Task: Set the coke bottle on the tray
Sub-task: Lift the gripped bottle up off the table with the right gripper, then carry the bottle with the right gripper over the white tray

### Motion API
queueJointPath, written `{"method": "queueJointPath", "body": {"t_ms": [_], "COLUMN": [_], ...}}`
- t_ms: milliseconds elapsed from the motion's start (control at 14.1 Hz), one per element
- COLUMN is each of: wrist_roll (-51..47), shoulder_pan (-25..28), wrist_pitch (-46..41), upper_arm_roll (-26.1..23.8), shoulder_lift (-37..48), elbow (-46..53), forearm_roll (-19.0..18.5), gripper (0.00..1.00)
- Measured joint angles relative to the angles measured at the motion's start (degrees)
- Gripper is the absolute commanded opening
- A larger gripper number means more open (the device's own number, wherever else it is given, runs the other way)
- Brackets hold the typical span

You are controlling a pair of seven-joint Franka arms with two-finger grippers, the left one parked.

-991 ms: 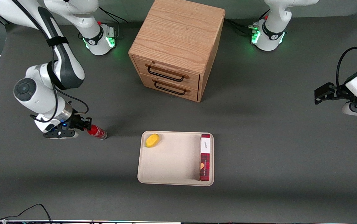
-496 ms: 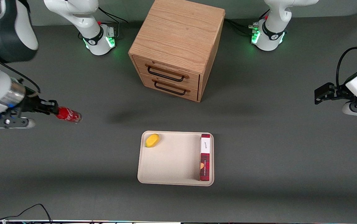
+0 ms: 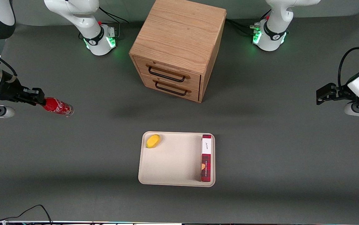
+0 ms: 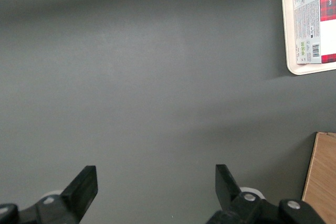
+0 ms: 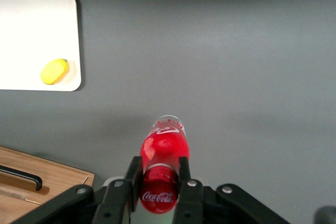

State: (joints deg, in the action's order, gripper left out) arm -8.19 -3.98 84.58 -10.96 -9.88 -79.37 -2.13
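In the front view the gripper hangs above the surface toward the working arm's end, pinching the coke bottle by its cap end, well apart from the tray. The carry should keep the bottle high, then lower it onto bare tray between the lemon and the plaid box.

The right wrist view adds the fingers clamped on either side of the bottle.

The left wrist view shows the tray's corner.

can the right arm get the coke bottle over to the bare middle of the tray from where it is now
Probably yes. The gripper is shut on the coke bottle, lifted toward the working arm's end of the table. Only bare table lies between it and the tray, whose middle is free between the lemon and plaid box.
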Motion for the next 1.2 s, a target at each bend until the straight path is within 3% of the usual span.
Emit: {"method": "queueJointPath", "body": {"t_ms": [212,637,920,1204], "wrist_roll": [-0.2,-5.9,-6.0,-6.1], "shoulder_pan": [3.8,14.4,16.0,17.2], "wrist_pitch": [1.2,12.5,23.0,32.8], "upper_arm_roll": [-0.4,-0.5,-0.2,0.1], "shoulder_lift": [-3.3,-14.8,-23.7,-29.8], "elbow": [2.4,7.4,11.9,12.8], "forearm_roll": [0.1,0.2,0.2,-2.2], "gripper": [0.00,0.00,0.00,0.00]}}
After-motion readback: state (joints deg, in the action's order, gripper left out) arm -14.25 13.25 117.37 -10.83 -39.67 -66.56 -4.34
